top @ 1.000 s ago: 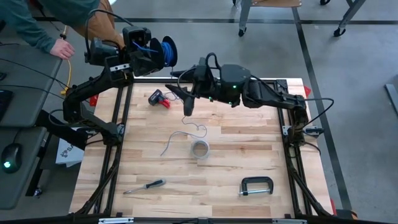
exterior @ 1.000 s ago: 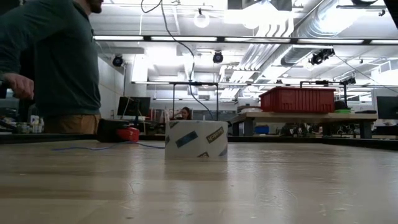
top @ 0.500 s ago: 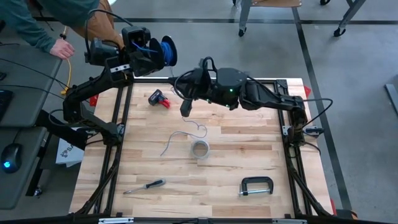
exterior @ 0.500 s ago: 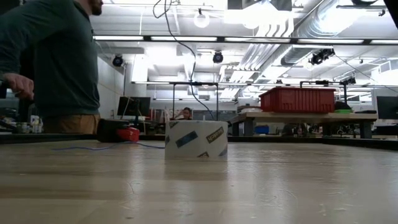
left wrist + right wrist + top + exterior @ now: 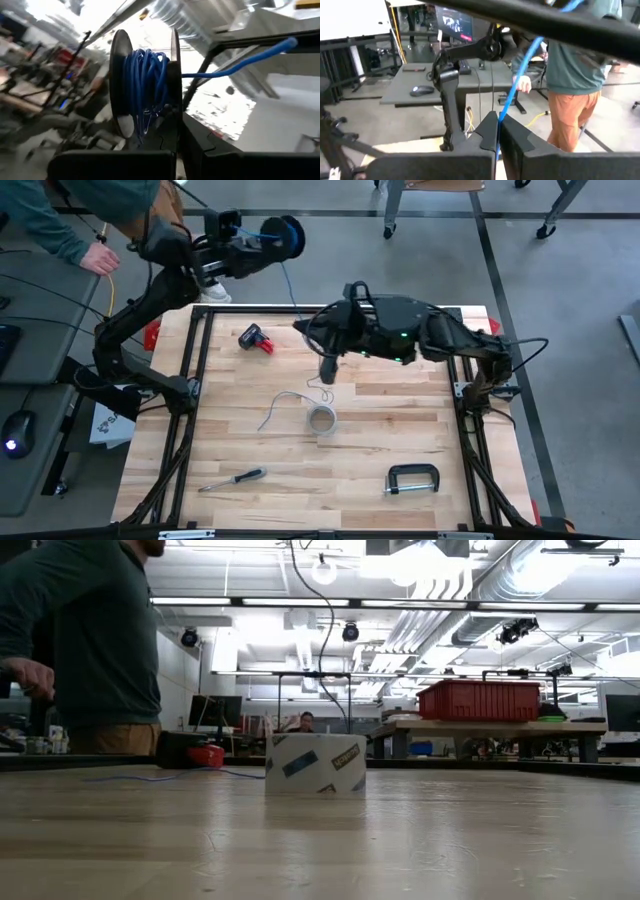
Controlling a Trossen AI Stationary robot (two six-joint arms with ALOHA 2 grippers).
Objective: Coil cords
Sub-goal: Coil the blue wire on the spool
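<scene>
Up beyond the far edge of the table (image 5: 400, 510), on the left gripper (image 5: 262, 242): clamped shut on a spool (image 5: 283, 232) wound with blue cord (image 5: 287, 275). From the left wrist, the same spool (image 5: 145, 90) seen side-on just ahead of the dark fingers (image 5: 170, 145), thick with blue turns, one strand (image 5: 240, 62) leading off to the side. Seen from above, down from that spool and across the far rail to the right gripper (image 5: 327, 370). Over the table's middle, on the right gripper: held nearly level, closed narrow on the blue cord. From the right wrist, fingers (image 5: 515, 135) pressed together, with the blue cord (image 5: 520, 75) rising out from between them. On the boards just beside that gripper: grey cord (image 5: 290, 402), loose and curved, not coiled, one end near a tape roll (image 5: 321, 419). At table height, more blue cord (image 5: 150, 778) lying flat on the wood behind and to one side of the tape roll (image 5: 315, 763). Elsewhere on the table: a red and black tool (image 5: 257, 338) near the far left corner, a screwdriver (image 5: 232, 478) and a C-clamp (image 5: 412, 479) toward the near edge, well apart. Off the table's far left corner: a person (image 5: 60, 215) leaning in, hand (image 5: 100, 257) just above a yellow cable (image 5: 108, 290).
</scene>
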